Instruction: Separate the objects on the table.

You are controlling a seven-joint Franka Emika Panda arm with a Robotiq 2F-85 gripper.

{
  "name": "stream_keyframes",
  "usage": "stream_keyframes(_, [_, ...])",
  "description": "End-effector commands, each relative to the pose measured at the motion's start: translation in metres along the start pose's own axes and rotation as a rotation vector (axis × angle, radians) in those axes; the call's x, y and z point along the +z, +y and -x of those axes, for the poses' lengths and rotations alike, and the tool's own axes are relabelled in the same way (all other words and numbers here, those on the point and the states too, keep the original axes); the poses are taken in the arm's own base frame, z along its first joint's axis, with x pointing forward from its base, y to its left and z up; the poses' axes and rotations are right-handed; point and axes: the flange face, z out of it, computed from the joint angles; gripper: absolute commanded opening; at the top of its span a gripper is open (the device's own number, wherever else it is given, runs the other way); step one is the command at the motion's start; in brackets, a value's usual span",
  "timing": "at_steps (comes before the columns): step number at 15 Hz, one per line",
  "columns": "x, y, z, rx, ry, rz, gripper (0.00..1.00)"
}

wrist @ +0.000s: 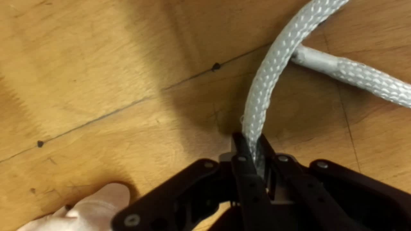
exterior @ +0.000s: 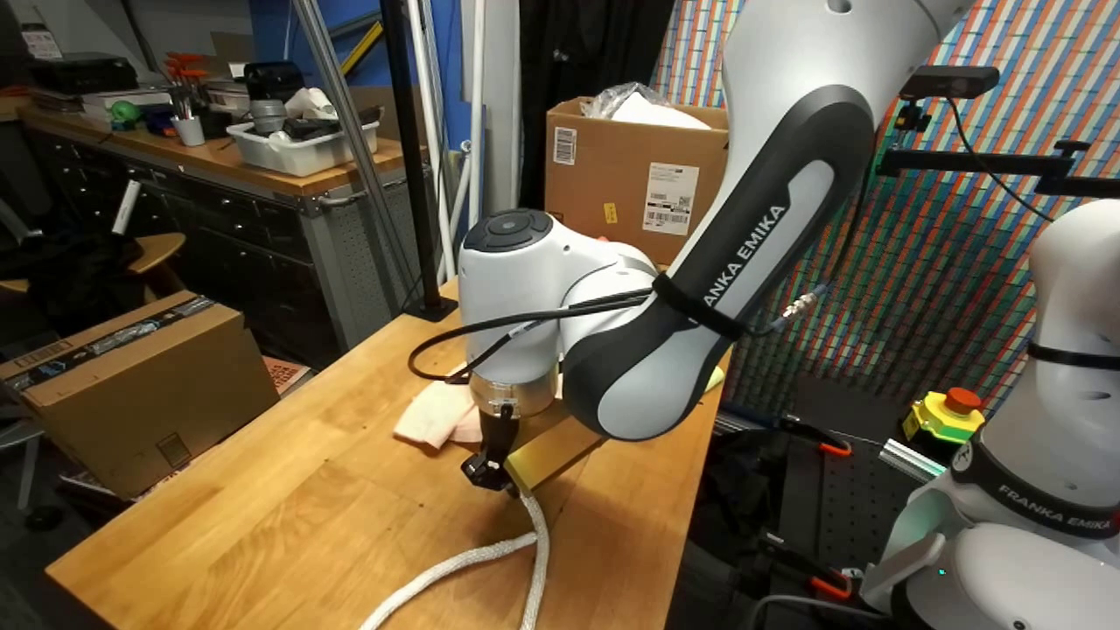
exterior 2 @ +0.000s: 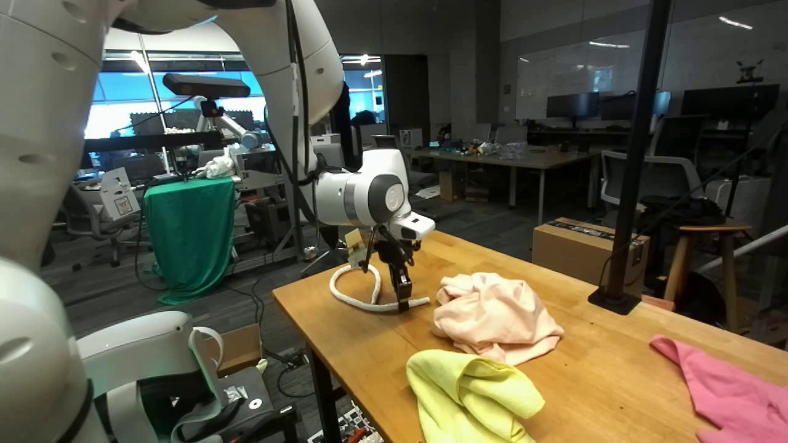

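Observation:
In the wrist view my gripper (wrist: 252, 141) is shut on the white cord (wrist: 265, 83), its fingers pinching one end low over the table (exterior 2: 591, 363). The rest of the cord curves in a loop on the wood, passing by its own other end. In an exterior view the gripper (exterior 2: 403, 301) stands beside the crumpled cream-beige cloth (exterior 2: 495, 323). In front of that cloth lies the folded yellow-green cloth (exterior 2: 471, 397). Apart from both, the pink cloth (exterior 2: 732, 394) is spread toward the right edge. The arm hides part of the cream-beige cloth (exterior: 433, 418) in an exterior view.
A black post (exterior 2: 625, 203) is fixed at the table's long edge, past the cream-beige cloth. Toward the table's far end is a large cardboard box (exterior: 604, 188). Another cardboard box (exterior: 149, 394) sits on the floor beside the table.

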Motion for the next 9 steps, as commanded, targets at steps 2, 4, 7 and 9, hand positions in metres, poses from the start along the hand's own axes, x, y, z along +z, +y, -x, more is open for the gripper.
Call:
stream_keyframes(2, [-0.005, -0.001, -0.001, -0.033, 0.036, 0.002, 0.10])
stream_keyframes(4, [-0.008, -0.004, 0.001, -0.060, 0.048, 0.006, 0.09])
stream_keyframes(7, [-0.014, -0.012, 0.006, -0.111, 0.061, 0.008, 0.10])
stream_keyframes(9, [-0.017, -0.020, 0.012, -0.160, 0.061, 0.003, 0.10])
